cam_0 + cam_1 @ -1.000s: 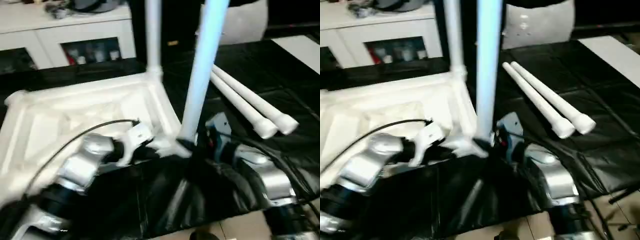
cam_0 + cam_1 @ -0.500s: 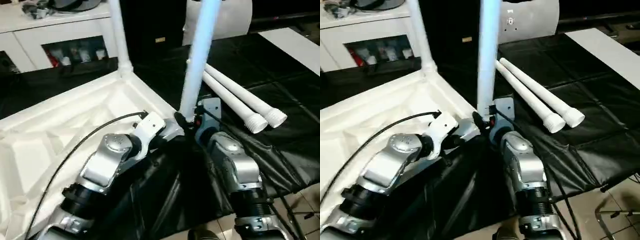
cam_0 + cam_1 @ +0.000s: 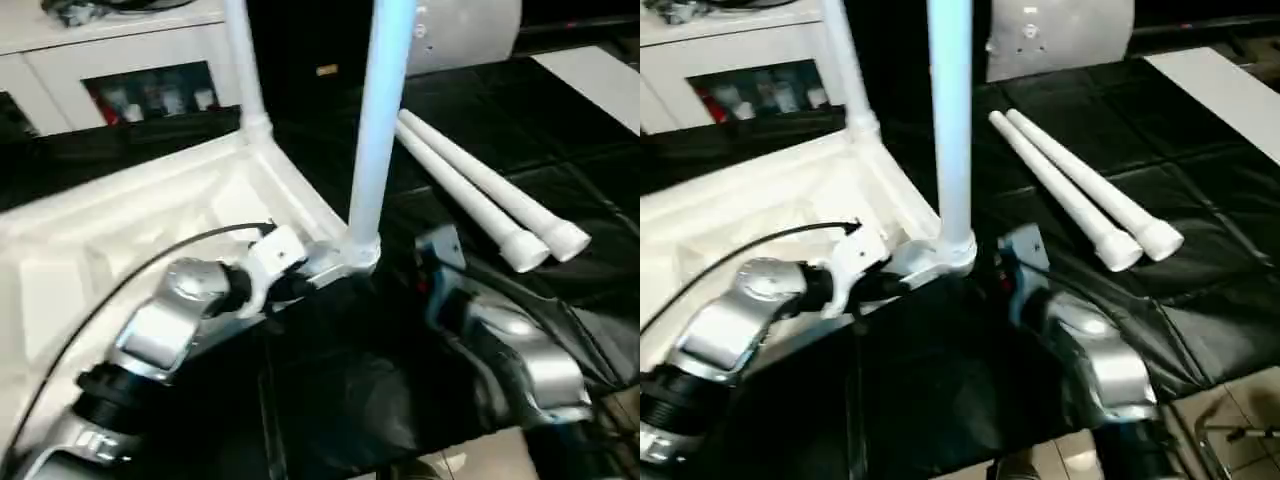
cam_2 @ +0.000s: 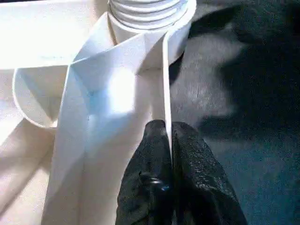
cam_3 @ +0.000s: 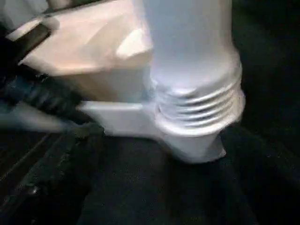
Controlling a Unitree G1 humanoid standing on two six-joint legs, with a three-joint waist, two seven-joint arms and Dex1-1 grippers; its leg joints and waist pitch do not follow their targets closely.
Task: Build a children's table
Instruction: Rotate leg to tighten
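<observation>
The white plastic table top (image 3: pixel 150 220) is lying upside down on the black-covered worktop (image 3: pixel 560 200), its raised rim and inner ribs facing up, taking up the left half of the head views. Two legs are standing upright in its rounded corner sockets: the far leg (image 3: pixel 243 70) at the back corner and the near leg (image 3: pixel 378 120) at the corner closest to the arms, where its ridged threads (image 5: pixel 197 105) are sitting in the socket with several ridges showing above the socket's edge. Two loose legs (image 3: pixel 480 190) are lying side by side on the black cover to the right, touching each other and well apart from the top, their ridged ends pointing toward the robot. The left end effector (image 4: pixel 168 150) is pressed together, its black fingers (image 4: pixel 150 173) pinching the thin raised rim of the top just beside the near socket. The right end effector (image 3: pixel 425 265) is sitting just right of the near leg, near the socket; its fingers are spread wide, and it is not gripping the leg. A white cabinet (image 3: pixel 130 60) with glass doors is standing behind the worktop
</observation>
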